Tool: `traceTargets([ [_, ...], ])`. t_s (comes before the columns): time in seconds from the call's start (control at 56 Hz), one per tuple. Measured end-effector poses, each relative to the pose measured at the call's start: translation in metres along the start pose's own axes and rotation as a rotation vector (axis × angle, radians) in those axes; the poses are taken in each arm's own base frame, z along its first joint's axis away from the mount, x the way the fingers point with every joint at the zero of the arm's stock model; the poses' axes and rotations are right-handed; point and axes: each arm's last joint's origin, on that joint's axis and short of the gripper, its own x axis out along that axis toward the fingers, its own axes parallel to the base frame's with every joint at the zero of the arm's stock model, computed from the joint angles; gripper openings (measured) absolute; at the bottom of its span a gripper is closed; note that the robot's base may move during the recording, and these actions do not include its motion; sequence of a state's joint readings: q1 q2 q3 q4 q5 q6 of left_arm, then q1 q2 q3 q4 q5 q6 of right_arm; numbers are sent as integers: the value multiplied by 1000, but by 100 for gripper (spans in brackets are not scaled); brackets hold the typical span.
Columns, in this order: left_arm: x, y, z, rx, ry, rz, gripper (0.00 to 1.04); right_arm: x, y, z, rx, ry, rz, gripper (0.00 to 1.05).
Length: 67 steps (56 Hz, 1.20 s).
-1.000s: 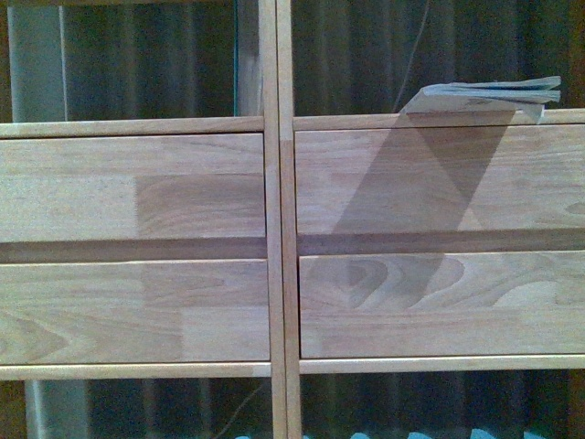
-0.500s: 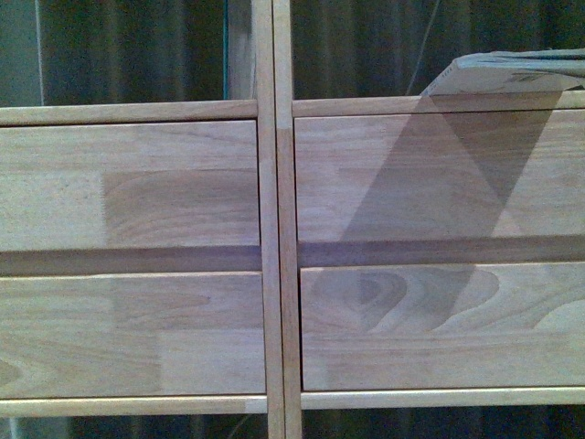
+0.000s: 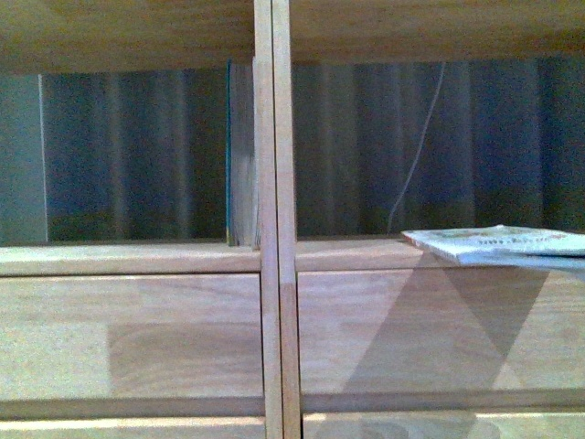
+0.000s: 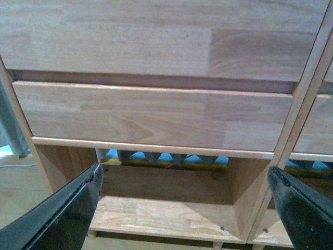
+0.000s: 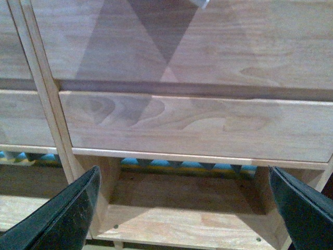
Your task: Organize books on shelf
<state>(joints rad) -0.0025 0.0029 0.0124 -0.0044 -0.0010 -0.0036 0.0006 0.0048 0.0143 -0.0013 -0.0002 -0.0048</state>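
Front view looks at the wooden shelf [image 3: 128,259], with two open boxes side by side above the drawers. In the left box a thin teal book [image 3: 228,155] stands upright, pressed against the middle post [image 3: 271,183]. In the right box the paperback [image 3: 498,242] lies flat on the board. Its near edge pokes out past the front of the shelf and its long side runs front to back. No arm shows in this picture. Left wrist view shows the left gripper [image 4: 186,172] with its two black fingers spread wide and nothing between them. It faces the left drawers [image 4: 151,117], and no book is in sight there. Right wrist view shows the right gripper [image 5: 184,172] spread just as wide and also empty, facing the right drawers [image 5: 197,122]. The flat paperback sits in the right column, up above those drawers, so I think the right arm is the nearer one. It would need to go up and meet the book's edge from the front, with its jaws turned to close over the flat cover, top and bottom.
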Motion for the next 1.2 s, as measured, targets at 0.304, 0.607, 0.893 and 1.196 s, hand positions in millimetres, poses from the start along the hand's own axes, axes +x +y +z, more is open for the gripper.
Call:
traceTargets([
  [0.304, 0, 0, 0, 0, 0, -1, 97, 0, 0, 0, 2, 0, 0, 98],
  [0.607, 0, 0, 0, -1, 0, 0, 97, 45, -1, 61, 514, 73, 400, 98],
  [0.893, 0, 0, 0, 0, 0, 0, 97, 131, 17, 68, 860, 172, 357, 98],
  [1.196, 0, 0, 0, 0, 0, 0, 97, 191, 16, 42, 1087, 236, 188, 98],
])
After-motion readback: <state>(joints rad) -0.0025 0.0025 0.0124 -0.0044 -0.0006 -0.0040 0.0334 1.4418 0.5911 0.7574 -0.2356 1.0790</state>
